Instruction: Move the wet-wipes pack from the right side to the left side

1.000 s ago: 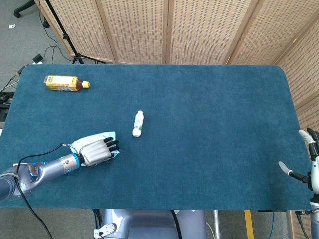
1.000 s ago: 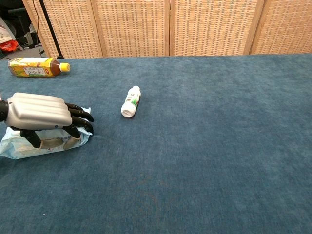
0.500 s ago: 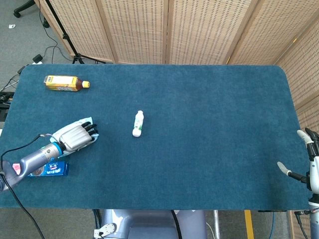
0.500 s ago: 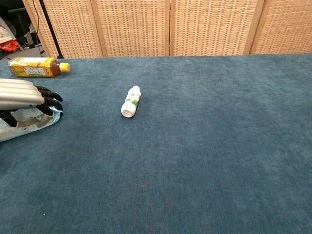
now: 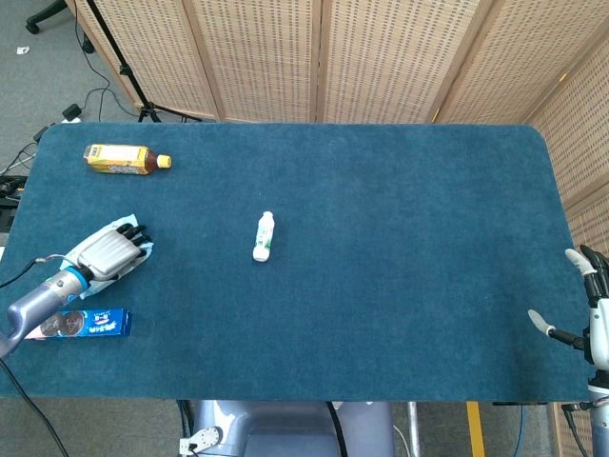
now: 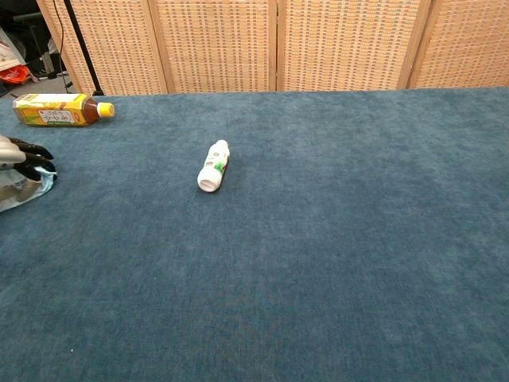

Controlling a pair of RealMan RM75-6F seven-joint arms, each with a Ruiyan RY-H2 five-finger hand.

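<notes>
The scene is filled by a large rectangular table covered in dark blue felt-like cloth (image 5: 381, 238), behind which a woven rattan folding screen (image 5: 324, 57) is seen standing.

At the table's left edge, the grey metal left arm (image 5: 33, 300) is seen reaching in, and the silver-backed left hand (image 5: 109, 252) with black fingertips is laid palm-down over the pale, soft wet-wipes pack (image 5: 143, 249). Only a thin white-and-light-blue rim of the pack is visible beyond the fingers in the head view; in the chest view a corner of it (image 6: 24, 193) is seen at the left border, on the cloth, beneath the dark fingertips (image 6: 32, 151). The pack is thus found on the left side of the table, under the hand, which is wrapped over it in a grasp.

The white right hand (image 5: 592, 314) is seen only partly at the right edge of the head view, with fingers apart and nothing held.

A yellow-labelled bottle of brown tea with a yellow cap (image 5: 124, 159) is laid on its side near the far left corner. A flat blue biscuit packet (image 5: 86, 324) is placed near the front left edge, just beside the left arm. A small white plastic bottle with a green label (image 5: 264, 236) is laid on its side near the middle of the table, well apart from both hands.
</notes>
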